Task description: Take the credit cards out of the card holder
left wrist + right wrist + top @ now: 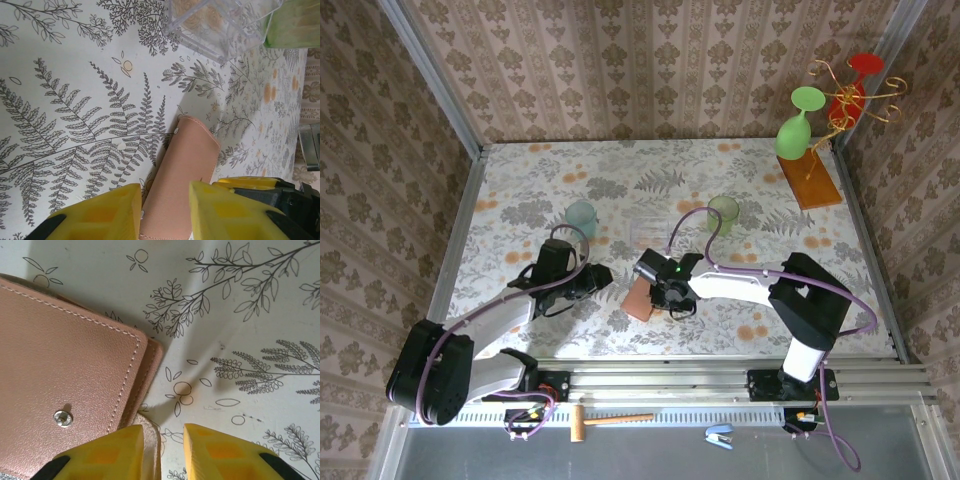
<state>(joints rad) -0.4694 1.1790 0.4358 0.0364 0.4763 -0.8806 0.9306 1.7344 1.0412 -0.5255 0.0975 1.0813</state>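
Note:
The tan-brown card holder [636, 302] lies near the table's front middle, between my two grippers. In the left wrist view the card holder [192, 150] runs back between the yellow fingers, and my left gripper [165, 200] is part open above the table. My left gripper [603, 280] comes at it from the left. The right wrist view has the card holder [65, 365] closed, snap stud up. A pale flap edge sits beside the left finger of my right gripper [164, 432], whose jaws stand narrowly apart with bare table showing between them. My right gripper [655, 292] is at the holder's right side. The credit cards are hidden.
A clear plastic box [650, 235] sits just behind the holder, also seen close as the clear box [220, 25]. A green cup [723, 212] and a teal cup [581, 217] stand further back. A wooden stand with green and red glasses [810, 170] fills the back right corner.

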